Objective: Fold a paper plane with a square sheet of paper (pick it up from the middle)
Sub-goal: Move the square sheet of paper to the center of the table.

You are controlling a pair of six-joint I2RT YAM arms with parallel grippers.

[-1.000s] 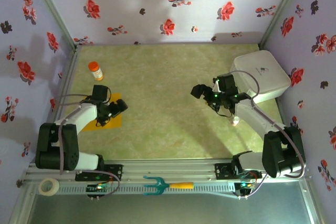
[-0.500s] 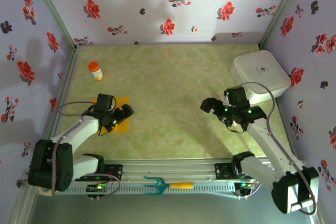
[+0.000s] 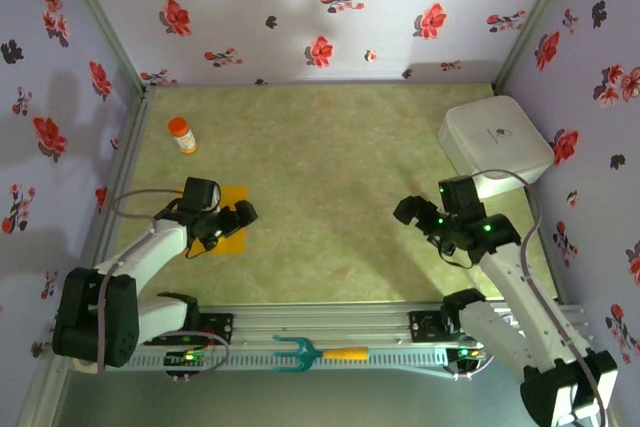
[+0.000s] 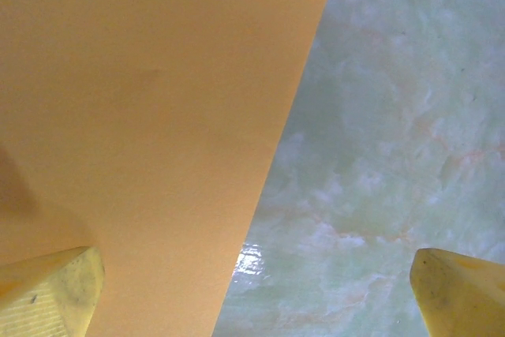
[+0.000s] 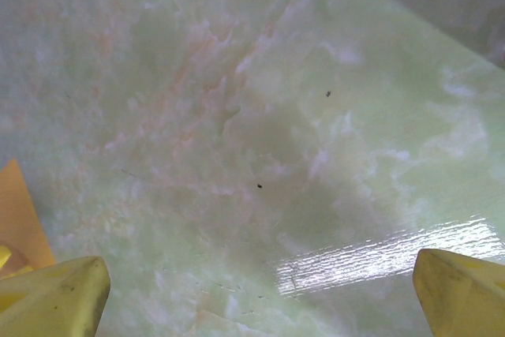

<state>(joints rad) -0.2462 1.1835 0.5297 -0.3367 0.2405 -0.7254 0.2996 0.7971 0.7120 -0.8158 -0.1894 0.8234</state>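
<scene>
- We see a green marbled table (image 3: pixel 330 147) enclosed by flowered walls (image 3: pixel 300 7).
- The paper (image 3: pixel 234 238) lies flat on the table's left side, partly hidden beneath the left gripper (image 3: pixel 240 215).
- In the left wrist view, the paper's (image 4: pixel 142 116) straight edge runs diagonally between the spread fingers of the left gripper (image 4: pixel 254 293). One finger is over the sheet and the other over bare table, and we cannot tell whether either touches.
- The right gripper (image 3: pixel 408 209) is spread wide over bare table, well apart from the paper and holding nothing.
- A bottle (image 3: pixel 181 134) stands behind the paper, near the left wall.
- A white box (image 3: pixel 495 147) sits at far right.
- A fork (image 3: pixel 318 353) lies on the near rail.
</scene>
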